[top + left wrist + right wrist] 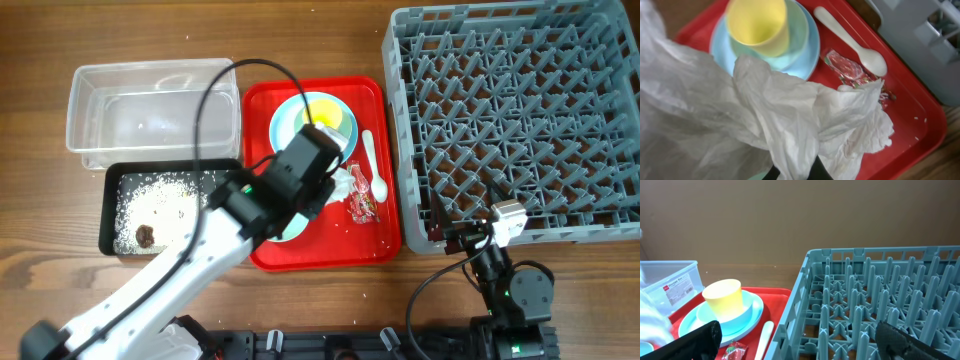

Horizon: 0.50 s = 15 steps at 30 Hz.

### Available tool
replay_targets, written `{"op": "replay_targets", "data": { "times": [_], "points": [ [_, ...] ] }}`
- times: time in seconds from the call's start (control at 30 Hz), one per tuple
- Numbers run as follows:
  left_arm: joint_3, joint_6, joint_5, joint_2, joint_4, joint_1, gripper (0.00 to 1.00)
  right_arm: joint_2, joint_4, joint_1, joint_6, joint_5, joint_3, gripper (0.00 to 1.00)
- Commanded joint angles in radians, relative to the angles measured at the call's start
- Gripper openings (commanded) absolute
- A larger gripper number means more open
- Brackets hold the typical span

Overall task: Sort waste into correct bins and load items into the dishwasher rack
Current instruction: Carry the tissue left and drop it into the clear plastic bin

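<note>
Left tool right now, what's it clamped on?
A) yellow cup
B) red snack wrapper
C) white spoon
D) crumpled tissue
D: in the left wrist view the left tool is shut with the crumpled white tissue bunched between its tips, while the white spoon and red snack wrapper lie free on the red tray.

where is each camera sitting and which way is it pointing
overhead: above table, facing straight down on red tray and rack; left arm, right arm show.
left wrist: over the tray, facing down at tissue pinched by left hand; its fingertips show.
right wrist: low beside the rack, facing across it; right hand's open fingers show.
shared: yellow cup, all three.
</note>
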Motion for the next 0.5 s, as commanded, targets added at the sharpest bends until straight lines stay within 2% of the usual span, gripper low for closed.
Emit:
{"op": "replay_targets", "data": {
  "times": [0.0, 0.1, 0.23, 0.3, 0.37, 0.47],
  "points": [
    [0.003, -0.061, -0.161, -0.101, 0.000, 0.014, 0.04, 0.000, 0.004, -0.001, -0.004, -0.005, -0.001, 1.00],
    [0.003, -0.150, -0.273, -0.138, 0.014, 0.089, 0.04, 0.000, 0.004, -0.001, -0.004, -0.005, -0.001, 1.00],
    [0.003, -0.278, -0.281, -0.126, 0.048, 0.277, 0.04, 0.000, 0.004, -0.001, -0.004, -0.005, -0.001, 1.00],
    [0.003, -0.346, -0.250, -0.102, 0.086, 0.415, 0.04, 0.000, 0.004, -0.001, -0.005, -0.005, -0.001, 1.00],
    [0.003, -0.357, -0.126, -0.043, 0.154, 0.571, 0.04, 0.000, 0.004, -0.001, -0.004, -0.005, -0.001, 1.00],
    [0.003, -0.357, -0.047, 0.039, 0.210, 0.685, 0.04, 0.000, 0.004, -0.001, -0.004, -0.005, -0.001, 1.00]
  ]
}}
